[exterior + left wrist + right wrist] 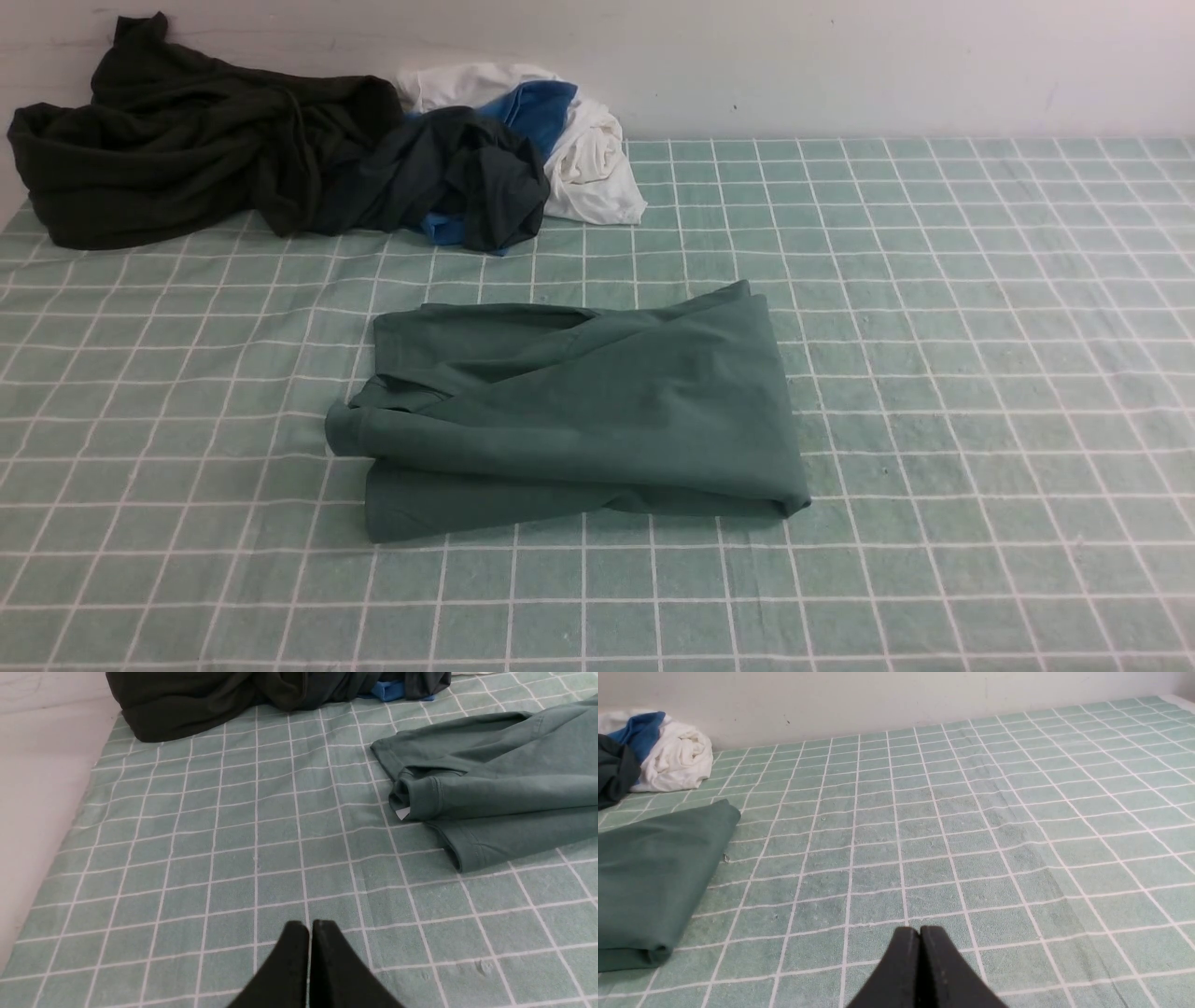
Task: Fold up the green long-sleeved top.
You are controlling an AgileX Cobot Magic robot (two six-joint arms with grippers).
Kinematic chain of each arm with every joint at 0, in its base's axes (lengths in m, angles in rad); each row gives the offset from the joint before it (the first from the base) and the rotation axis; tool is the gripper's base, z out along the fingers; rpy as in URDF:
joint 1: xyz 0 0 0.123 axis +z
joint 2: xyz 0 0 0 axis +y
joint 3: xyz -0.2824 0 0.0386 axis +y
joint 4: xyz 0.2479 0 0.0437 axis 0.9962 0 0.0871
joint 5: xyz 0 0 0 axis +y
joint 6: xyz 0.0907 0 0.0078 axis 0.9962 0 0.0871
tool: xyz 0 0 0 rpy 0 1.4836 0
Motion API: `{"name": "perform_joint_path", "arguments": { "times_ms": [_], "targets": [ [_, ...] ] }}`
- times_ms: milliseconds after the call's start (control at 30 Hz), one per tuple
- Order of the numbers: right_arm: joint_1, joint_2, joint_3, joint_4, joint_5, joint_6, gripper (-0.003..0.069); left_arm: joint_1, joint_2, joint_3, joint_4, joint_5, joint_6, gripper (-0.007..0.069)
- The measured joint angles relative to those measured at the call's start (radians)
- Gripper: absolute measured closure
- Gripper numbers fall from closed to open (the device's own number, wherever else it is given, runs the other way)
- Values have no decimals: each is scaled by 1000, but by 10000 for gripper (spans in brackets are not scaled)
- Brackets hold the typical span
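Note:
The green long-sleeved top lies folded into a compact bundle in the middle of the checked cloth, with a cuffed sleeve end at its left. The left wrist view shows its cuff and hem side; the right wrist view shows its smooth folded edge. Neither arm appears in the front view. My left gripper is shut and empty above bare cloth, well apart from the top. My right gripper is also shut and empty, over bare cloth off the top's other side.
A very dark olive-black garment is heaped at the back left, with a dark charcoal garment and a white and blue bundle beside it along the wall. The green checked cloth covers the table; its left edge shows.

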Motion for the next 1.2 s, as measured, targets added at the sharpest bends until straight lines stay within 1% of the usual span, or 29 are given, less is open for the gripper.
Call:
{"name": "perform_joint_path", "arguments": {
  "times_ms": [133,200,267,300,367,467,500,533,633,733,867,1200],
  "targets": [
    [0,0,0,-1,0,0,671,0,0,1,20,-3,0,628],
    [0,0,0,-1,0,0,671,0,0,13,10,-26,0,628],
    [0,0,0,-1,0,0,671,7,0,44,-3,-93,0,628],
    [0,0,0,-1,0,0,671,7,0,48,-5,-102,0,628],
    [0,0,0,-1,0,4,671,46,0,117,-36,-233,8,628],
    [0,0,0,-1,0,7,671,125,-11,247,-119,-426,20,628],
    [0,0,0,-1,0,7,671,130,-11,256,-119,-437,23,628],
    [0,0,0,-1,0,11,671,179,-30,336,-167,-530,37,628],
    [0,0,0,-1,0,12,671,223,-50,425,-186,-606,54,628],
    [0,0,0,-1,1,12,671,239,-53,474,-188,-606,54,628],
    [0,0,0,-1,1,14,671,240,-53,470,-200,-569,54,628],
    [0,0,0,-1,1,14,671,240,-53,468,-200,-563,54,628]
  ]
}}
